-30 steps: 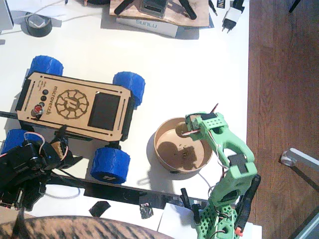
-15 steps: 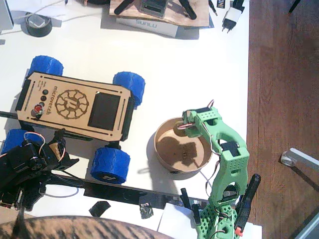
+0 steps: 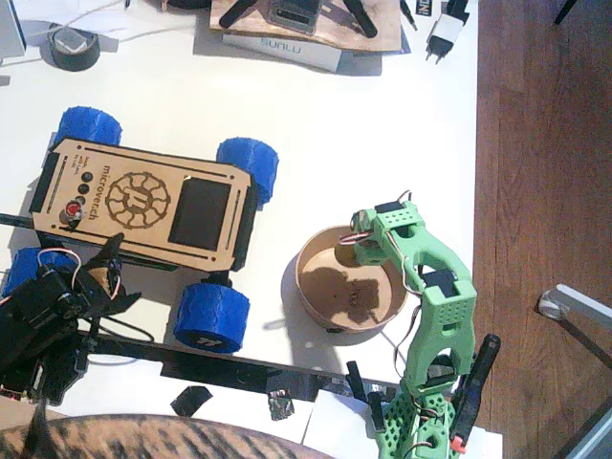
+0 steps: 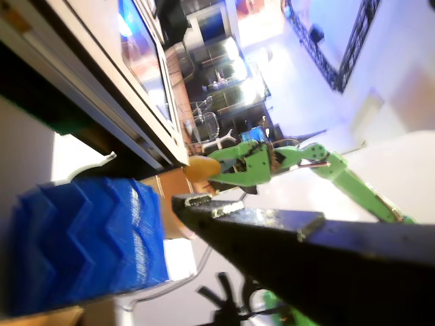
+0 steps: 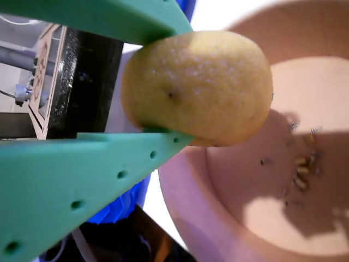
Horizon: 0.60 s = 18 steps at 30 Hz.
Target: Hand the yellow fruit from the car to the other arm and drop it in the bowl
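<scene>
overhead, the fixed view shows the green right arm (image 3: 430, 287) reaching over the far right rim of the tan bowl (image 3: 311, 287), its end effector (image 3: 361, 247) above the bowl's right inner edge; the yellow fruit cannot be made out from here. the car (image 3: 143, 203), plywood with blue wheels, sits on the white surface (image 3: 382, 124) left of the bowl, apart from it. the black left arm (image 3: 48, 320) lies at the lower left beside the car's near front wheel; whether its end effector (image 3: 107, 263) is open or closed cannot be told in this view.

in a wrist view, from low beside a blue wheel (image 4: 81, 238), the green end effector (image 4: 217, 170) appears in the distance with the yellow fruit (image 4: 200, 168) clamped at its tip. a black finger (image 4: 272, 231) of the left end effector crosses the foreground, carrying nothing that shows.

closest of all, in a wrist view, the yellow fruit (image 5: 199, 87) is pinched between two green fingers (image 5: 82, 180), hanging above the bowl's (image 5: 185, 207) rim. a few crumbs (image 5: 302, 169) lie on the pale bowl floor.
</scene>
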Available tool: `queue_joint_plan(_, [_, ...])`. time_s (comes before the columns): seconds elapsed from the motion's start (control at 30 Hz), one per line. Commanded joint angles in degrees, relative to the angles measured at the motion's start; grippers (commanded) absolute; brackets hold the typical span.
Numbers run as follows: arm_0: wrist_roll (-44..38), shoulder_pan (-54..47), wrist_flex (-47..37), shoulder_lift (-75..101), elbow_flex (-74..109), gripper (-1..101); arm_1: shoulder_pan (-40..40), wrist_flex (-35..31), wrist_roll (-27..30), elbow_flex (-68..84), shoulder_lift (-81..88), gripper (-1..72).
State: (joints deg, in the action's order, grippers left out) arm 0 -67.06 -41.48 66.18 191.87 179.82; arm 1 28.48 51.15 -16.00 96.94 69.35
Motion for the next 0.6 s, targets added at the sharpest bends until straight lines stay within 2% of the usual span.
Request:
queue_joint_plan(0.0, [3.7,3.3,-0.1,1.9,7.9,50,-0.4,1.5,-1.1,-3.1,0.4,0.0])
queue_joint_plan(0.13, [5.7,6.2,3.1,5.3,7.8,50,-0.5,2.5,-1.1,-3.2,0.4,0.3])
queue_joint_plan(0.23, [6.6,8.7,1.6,3.3,7.4,50,-0.8,2.5,-0.8,-2.8,0.6,10.3])
queue_joint_plan(0.37, [7.5,13.1,-0.3,2.0,7.3,50,-1.0,2.5,-0.4,-2.0,1.4,17.6])
queue_joint_plan(0.57, [7.9,19.0,-1.3,0.5,7.2,50,-0.7,2.4,-0.3,-1.3,1.8,21.1])
